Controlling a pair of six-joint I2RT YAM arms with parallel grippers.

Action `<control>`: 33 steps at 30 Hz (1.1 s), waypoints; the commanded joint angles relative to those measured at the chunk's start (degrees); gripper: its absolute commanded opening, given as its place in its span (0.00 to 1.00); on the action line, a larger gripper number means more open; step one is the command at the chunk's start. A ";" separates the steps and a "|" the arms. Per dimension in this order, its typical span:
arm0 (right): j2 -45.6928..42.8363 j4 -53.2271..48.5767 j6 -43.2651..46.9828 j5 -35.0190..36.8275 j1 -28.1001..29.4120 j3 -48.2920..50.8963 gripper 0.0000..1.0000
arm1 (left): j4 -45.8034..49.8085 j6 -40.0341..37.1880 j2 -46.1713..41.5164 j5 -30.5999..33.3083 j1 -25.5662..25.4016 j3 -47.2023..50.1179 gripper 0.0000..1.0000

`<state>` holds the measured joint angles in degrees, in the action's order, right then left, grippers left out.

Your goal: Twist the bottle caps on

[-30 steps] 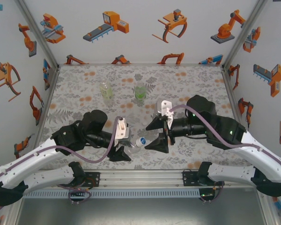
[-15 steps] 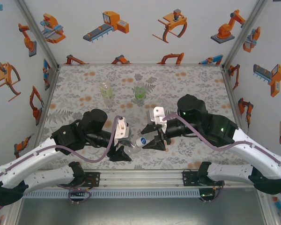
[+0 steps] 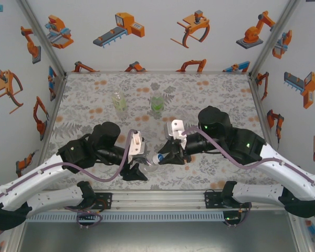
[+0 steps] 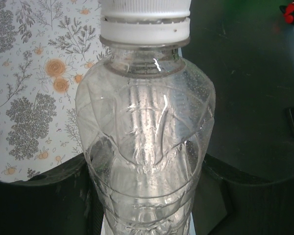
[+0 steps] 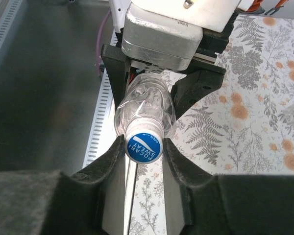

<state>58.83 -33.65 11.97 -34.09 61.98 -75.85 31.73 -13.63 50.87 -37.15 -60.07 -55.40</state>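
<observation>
Alignment is what counts here: the colourless bottle [image 4: 147,147] lies nearly level near the front edge of the table [image 3: 89,100], clenched around its body by the left gripper [image 3: 135,169], with its neck aimed across at the right arm. Its long axis runs almost straight into the right gripper [image 3: 164,157], so the blue-topped cap [image 5: 143,146] faces that wrist squarely, with one of the pads [image 5: 113,159] pressed against each side of its rim. The right jaws are therefore clamped on the cap, the nearer arm for the twist, and any turning would, I judge, have to go round that shared axis while the left arm keeps the bottle from rolling. The yellowish bottle [image 3: 119,101] and the green bottle [image 3: 156,103] stand upright well apart, further back on the table. Against a second ago, the right gripper has come in from the right of the cap, where its jaws stood wide apart, and has closed onto it; the left arm and the bottle have not shifted.
</observation>
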 commanded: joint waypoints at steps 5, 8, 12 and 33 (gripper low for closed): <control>0.68 5.78 -19.60 11.75 -0.01 2.26 0.00 | -1.87 0.44 -1.66 3.75 -0.26 -0.40 0.00; 2.19 5.98 -36.26 19.10 0.00 2.48 0.00 | -2.44 0.23 -1.66 8.76 -0.26 0.32 0.00; 5.82 -1.30 -60.89 27.69 0.03 -0.42 0.00 | -2.98 -0.60 -0.67 13.00 -0.30 0.13 0.00; 2.13 -5.04 -65.39 36.11 0.07 -2.35 0.54 | -2.55 -1.24 0.26 8.98 -0.31 -0.77 0.00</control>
<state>63.53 -42.65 -64.42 0.36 62.06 -76.88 31.66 -13.80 53.04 -23.51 -59.99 -54.72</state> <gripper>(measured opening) 0.522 0.548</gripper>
